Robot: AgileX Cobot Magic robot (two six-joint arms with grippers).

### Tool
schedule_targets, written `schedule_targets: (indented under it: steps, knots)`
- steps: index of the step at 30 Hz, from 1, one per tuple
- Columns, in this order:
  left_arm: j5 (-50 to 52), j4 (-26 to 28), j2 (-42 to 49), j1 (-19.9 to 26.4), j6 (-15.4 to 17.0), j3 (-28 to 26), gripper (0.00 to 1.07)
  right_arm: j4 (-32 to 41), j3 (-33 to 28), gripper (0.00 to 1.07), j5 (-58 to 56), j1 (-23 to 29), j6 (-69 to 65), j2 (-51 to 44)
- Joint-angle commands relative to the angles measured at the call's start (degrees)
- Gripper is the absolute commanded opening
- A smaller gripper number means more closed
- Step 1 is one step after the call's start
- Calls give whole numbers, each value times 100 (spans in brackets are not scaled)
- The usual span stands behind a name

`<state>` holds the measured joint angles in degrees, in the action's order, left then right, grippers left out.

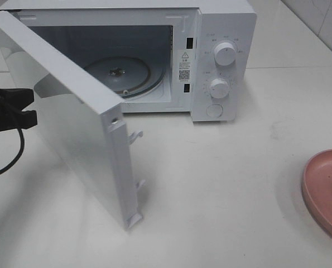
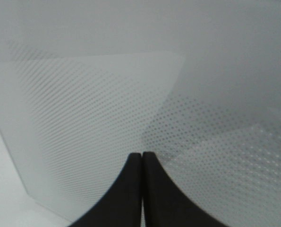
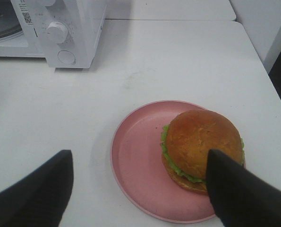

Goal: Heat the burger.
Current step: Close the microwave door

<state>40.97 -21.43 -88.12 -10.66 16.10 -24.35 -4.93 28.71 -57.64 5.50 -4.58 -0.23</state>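
Note:
The burger [image 3: 201, 144] has a golden-brown bun and green lettuce and sits on the right half of a pink plate [image 3: 135, 165] in the right wrist view. My right gripper [image 3: 139, 156] is open and hangs above the plate, with one finger [image 3: 239, 194] overlapping the burger's near edge and the other [image 3: 36, 194] off the plate. In the high view only the plate's edge [image 1: 327, 190] shows at far right, and the burger is out of frame. The white microwave [image 1: 221, 61] stands with its door [image 1: 76, 117] swung wide open and its turntable [image 1: 121, 75] bare. My left gripper [image 1: 29, 109] is shut at the door's outer face [image 2: 83, 118].
The open door juts forward over the table's left-middle. The microwave's two knobs [image 1: 225, 54] and its button are on its right panel. A black cable [image 1: 9, 159] hangs from the left arm. The white table [image 1: 221, 195] lies between the microwave and the plate.

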Motion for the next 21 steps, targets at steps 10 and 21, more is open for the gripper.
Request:
schedule_targets:
  steps: [10,21]
  knots:
    - [29,791,-470,-779,-138,-636,0,-11,-11,76,63,-17,52,-160]
    - [-115,1833,-796,-1490,-802,-1106,0,-11,-11,76,63,-17,52,-160]
